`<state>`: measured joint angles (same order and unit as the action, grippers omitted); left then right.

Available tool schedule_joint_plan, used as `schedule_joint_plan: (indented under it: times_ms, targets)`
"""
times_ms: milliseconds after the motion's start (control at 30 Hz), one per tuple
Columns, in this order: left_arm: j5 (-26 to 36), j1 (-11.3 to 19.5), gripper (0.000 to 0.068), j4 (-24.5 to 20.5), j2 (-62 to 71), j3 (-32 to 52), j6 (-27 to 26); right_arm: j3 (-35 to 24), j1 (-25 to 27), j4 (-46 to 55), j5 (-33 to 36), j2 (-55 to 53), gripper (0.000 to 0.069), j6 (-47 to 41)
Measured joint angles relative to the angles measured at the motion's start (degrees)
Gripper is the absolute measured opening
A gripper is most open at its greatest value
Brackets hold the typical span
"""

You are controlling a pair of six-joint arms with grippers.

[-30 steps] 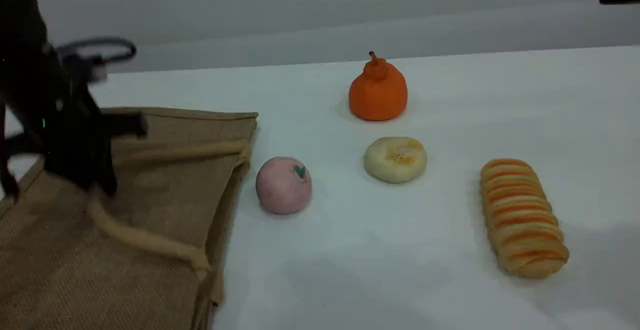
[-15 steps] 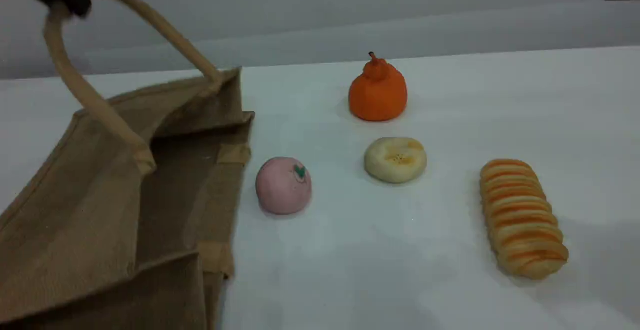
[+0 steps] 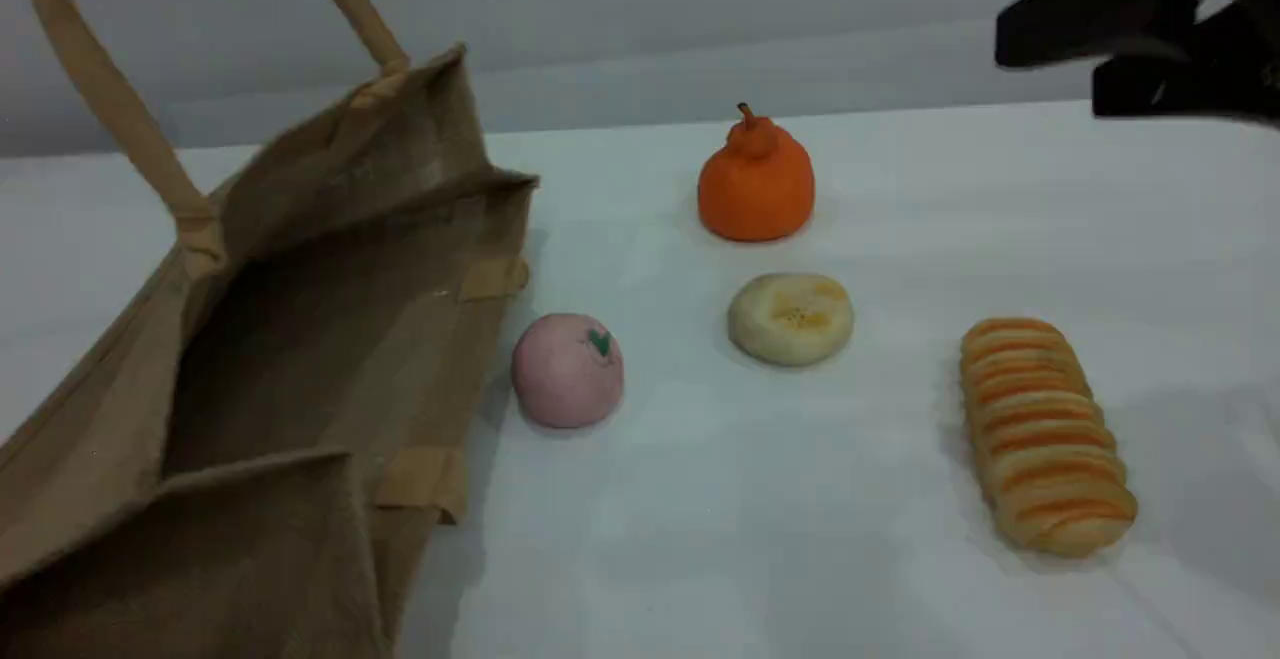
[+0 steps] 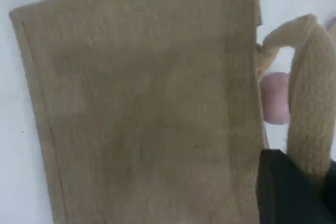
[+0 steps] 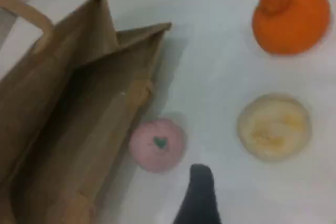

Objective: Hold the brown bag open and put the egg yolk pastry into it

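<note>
The brown bag stands at the left with its mouth gaping toward the table's middle. One beige handle is pulled up past the top edge. In the left wrist view my left gripper is shut on that handle, above the bag's flat side. The egg yolk pastry lies on the white table, right of the bag, untouched; the right wrist view shows the pastry too. My right gripper hangs open at the upper right, well above and behind the pastry, holding nothing.
A pink ball with a green mark sits just beside the bag's mouth. An orange pear-shaped item stands behind the pastry. A long orange-striped bread lies at the right.
The left gripper has lifted the handle up out of the scene view, raising the bag's wall and opening its mouth wide. The right gripper has come into view at the top right.
</note>
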<state>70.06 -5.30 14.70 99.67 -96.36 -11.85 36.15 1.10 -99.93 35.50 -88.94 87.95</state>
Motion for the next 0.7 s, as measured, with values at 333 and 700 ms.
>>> schedule_joint_plan:
  times_ms: [333,700]
  targets:
    - [-0.1,0.0,0.0087,3.4,0.0,-0.9,-4.1,8.9,-4.2,-0.1,0.3,-13.9,0.0531,0.3]
    - [-0.1,0.0,0.0087,3.4,-0.2,-0.9,-3.5,22.4,-14.9,-0.1,-13.9,-27.4,0.0531,0.2]
